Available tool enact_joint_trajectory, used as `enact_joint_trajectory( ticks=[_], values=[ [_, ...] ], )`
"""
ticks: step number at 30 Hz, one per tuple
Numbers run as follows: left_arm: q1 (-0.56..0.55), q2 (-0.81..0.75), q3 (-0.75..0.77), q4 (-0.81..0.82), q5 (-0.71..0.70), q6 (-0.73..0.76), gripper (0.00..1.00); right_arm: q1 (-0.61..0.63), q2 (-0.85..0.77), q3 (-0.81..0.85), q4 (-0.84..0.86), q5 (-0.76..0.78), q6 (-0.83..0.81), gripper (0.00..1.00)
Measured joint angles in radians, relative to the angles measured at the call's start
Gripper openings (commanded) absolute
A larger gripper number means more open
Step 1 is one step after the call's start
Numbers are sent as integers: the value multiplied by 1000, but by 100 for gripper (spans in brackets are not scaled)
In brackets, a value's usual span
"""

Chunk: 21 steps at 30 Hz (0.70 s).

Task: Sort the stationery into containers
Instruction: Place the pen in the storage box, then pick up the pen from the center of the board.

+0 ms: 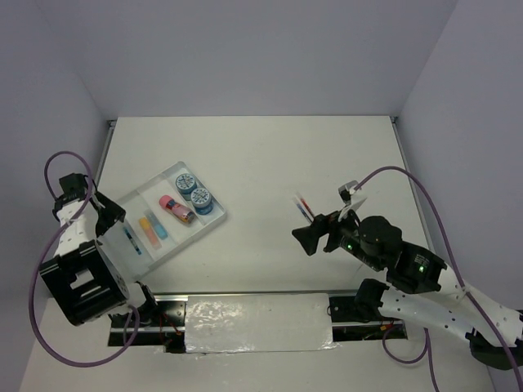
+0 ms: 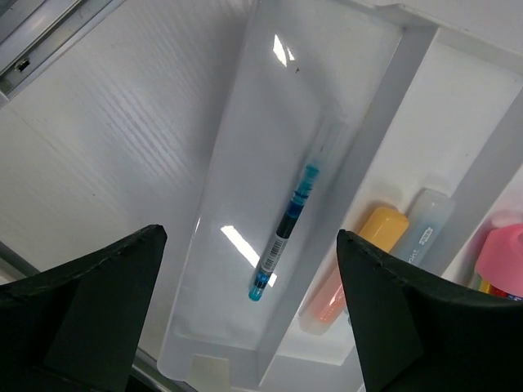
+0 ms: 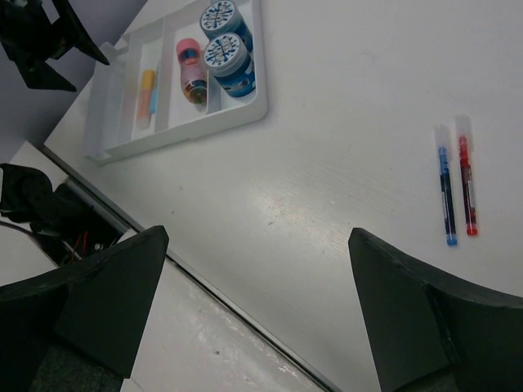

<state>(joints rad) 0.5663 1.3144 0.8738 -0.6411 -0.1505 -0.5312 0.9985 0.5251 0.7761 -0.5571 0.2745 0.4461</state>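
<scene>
**Left gripper** (image 2: 250, 234): fingers spread wide, nothing between them. It hangs over the tray (image 1: 176, 237), above the long compartment closest to the counter's left edge.

**Right gripper** (image 3: 258, 234): fingers likewise apart and empty, held above bare counter right of centre.

**Tray:** set askew near the left edge, toward the near-left corner.
- One blue pen (image 2: 286, 229), alone in the outer compartment.
- Orange bar (image 1: 147, 229) and light-blue bar (image 1: 158, 226), side by side in the next.
- Pink cylinder (image 1: 176, 208).
- Two blue lidded jars, at the far end.

**Unsorted:** blue pen (image 3: 445, 196) and red pen (image 3: 466, 188), parallel and just beside each other, right of centre, beside the right gripper.

**Step in hand:** probably the pens, the last items outside the tray. The right gripper looks best placed. It would need to close low on one thin barrel without nudging the other, then cross to the pen compartment.

**Surface and room:**
- White matte counter (image 1: 270, 155).
- Plain pale grey walls on three sides.
- A foil-like wrapped panel (image 1: 257, 322) along the near edge.
</scene>
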Motion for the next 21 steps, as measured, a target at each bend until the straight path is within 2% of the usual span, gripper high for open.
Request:
enact_joint_trajectory(
  ticks=[4,7,8,10,13,15,17,21],
  values=[
    [1,-30,-1,-5,-4,0,99,-18,48,3,11,35,-10,99],
    [-7,-141,-23,19,39,3,99,-149,218,33,7,35,-27,91],
    [-18,-194,-32,29,57,4,99,-203,280,40,6,29,-40,75],
    [-82,-311,-53,58,79,4,99,-320,399,43,13,6,-71,56],
    [-228,-429,-52,84,102,6,99,-470,573,43,20,-30,-126,44],
    [-259,-460,-52,88,113,8,99,-509,684,50,24,-50,-177,37],
    [-262,-469,-52,89,122,9,99,-517,790,78,26,-72,-226,35],
    [-264,-441,-54,91,157,11,99,-520,971,178,31,-105,-308,36]
  ],
)
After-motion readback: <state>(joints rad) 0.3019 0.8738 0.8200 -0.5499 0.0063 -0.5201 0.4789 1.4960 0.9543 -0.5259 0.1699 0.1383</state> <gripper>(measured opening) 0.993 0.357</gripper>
